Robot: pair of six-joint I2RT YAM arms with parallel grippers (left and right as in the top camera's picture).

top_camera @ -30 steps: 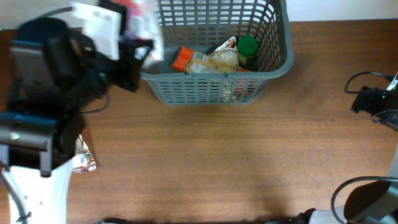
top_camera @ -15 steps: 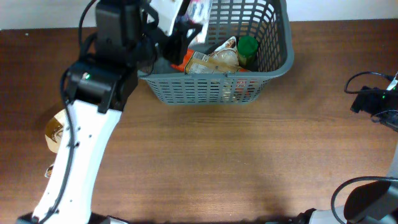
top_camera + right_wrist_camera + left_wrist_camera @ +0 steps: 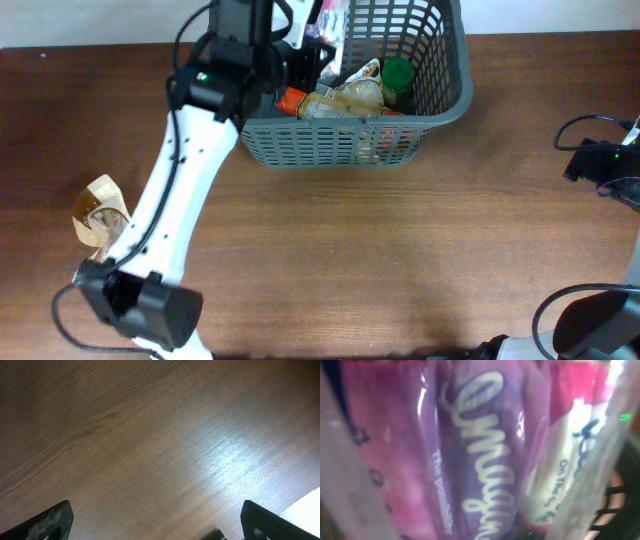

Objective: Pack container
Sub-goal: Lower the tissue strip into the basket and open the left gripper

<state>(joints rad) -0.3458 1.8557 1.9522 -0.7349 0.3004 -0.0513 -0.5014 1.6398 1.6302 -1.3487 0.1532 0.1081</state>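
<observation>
Brown wood worktop (image 3: 400,250). Container (image 3: 340,140) at far edge, centre, part filled; stiff lattice plastic, likely light, best held by thick rim. Left jaws clamped on glossy pink-purple packet (image 3: 480,450) above its left side: soft, slippery. Right jaws wide apart, empty.

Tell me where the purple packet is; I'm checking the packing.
Overhead view, top centre: the purple packet hangs in the left gripper over the left half of the container.
</observation>
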